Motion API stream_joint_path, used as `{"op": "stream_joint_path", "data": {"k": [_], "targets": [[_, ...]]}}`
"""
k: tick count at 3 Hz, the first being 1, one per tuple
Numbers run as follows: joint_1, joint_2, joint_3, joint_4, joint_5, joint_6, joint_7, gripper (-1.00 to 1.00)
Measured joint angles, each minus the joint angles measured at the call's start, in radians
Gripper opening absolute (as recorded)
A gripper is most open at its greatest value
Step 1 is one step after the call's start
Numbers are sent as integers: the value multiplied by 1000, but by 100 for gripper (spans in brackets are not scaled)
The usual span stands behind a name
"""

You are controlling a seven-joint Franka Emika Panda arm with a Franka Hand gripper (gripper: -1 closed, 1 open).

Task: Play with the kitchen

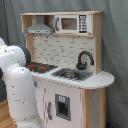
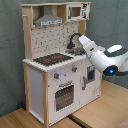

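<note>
The kitchen (image 1: 65,75) stands before a curtain (image 1: 115,50) in both exterior views. On its counter, the stovetop (image 2: 52,59) lies at the second exterior view's left of the faucet (image 2: 74,41). The hood (image 2: 48,20) hangs above the stovetop. The arm (image 2: 102,57) reaches in front of the counter from the second exterior view's right.
</note>
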Motion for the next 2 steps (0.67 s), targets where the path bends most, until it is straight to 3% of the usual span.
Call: {"op": "stream_joint_path", "data": {"k": [2], "targets": [[0, 42, 0, 13, -50, -35, -201, 100]]}}
